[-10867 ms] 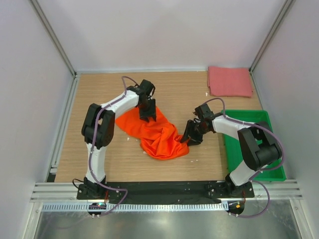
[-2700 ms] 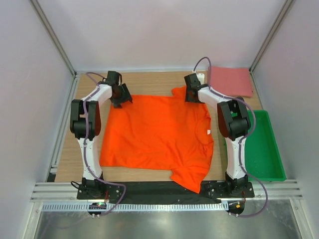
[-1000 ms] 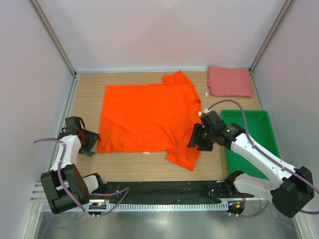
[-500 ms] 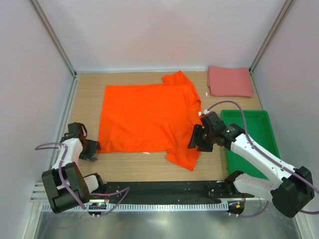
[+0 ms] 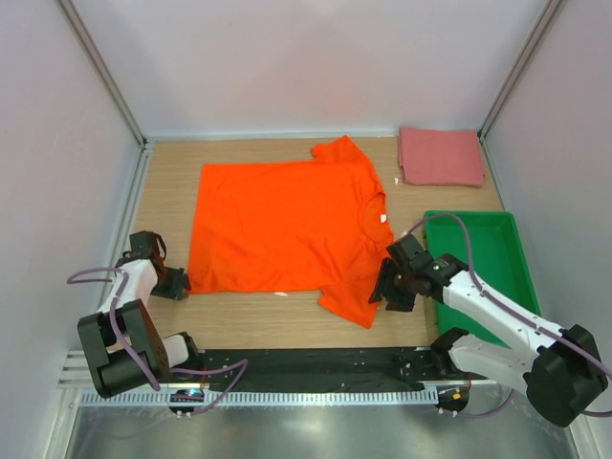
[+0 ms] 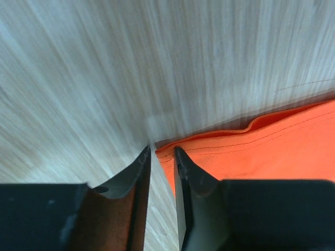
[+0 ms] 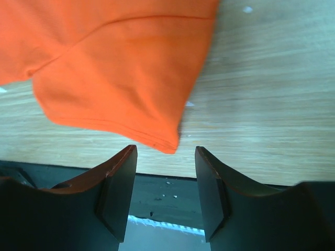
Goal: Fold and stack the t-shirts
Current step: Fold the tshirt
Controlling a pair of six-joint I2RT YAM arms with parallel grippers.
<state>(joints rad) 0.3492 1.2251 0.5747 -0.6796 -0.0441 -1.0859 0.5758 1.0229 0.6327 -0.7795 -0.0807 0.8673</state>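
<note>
Start at the near edge, since both arms work there. Your left gripper (image 6: 161,151) is at the near-left corner of the orange shirt (image 5: 282,225). The jaws stand narrow and the hem corner (image 6: 166,152) lies in the slit between the tips. You cannot tell from the wrist view whether the cloth is pinched or only straddled, so check that before you lift.

Your right gripper (image 7: 166,150) is over by the near sleeve (image 5: 349,301), just to its right. The jaws are wide and hold nothing. The sleeve's hem corner lines up with the gap, right at the tips, with the rest of the sleeve ahead of them. How high the tips sit above the table (image 5: 258,316) is not clear.

The shirt lies flat, hem to your left and collar (image 5: 373,210) to your right. Its long axis therefore runs across the table, and its near edge spans from one gripper to the other. Each arm has its own end, and neither needs to cross. A lengthwise fold would likely carry that near edge away from you, towards the far edge.

The green tray (image 5: 512,287) sits partly under the right arm, clear of the shirt. The pink shirt (image 5: 440,156) is at the far right corner, already folded and apart from the orange one. That is probably where the stack belongs.
</note>
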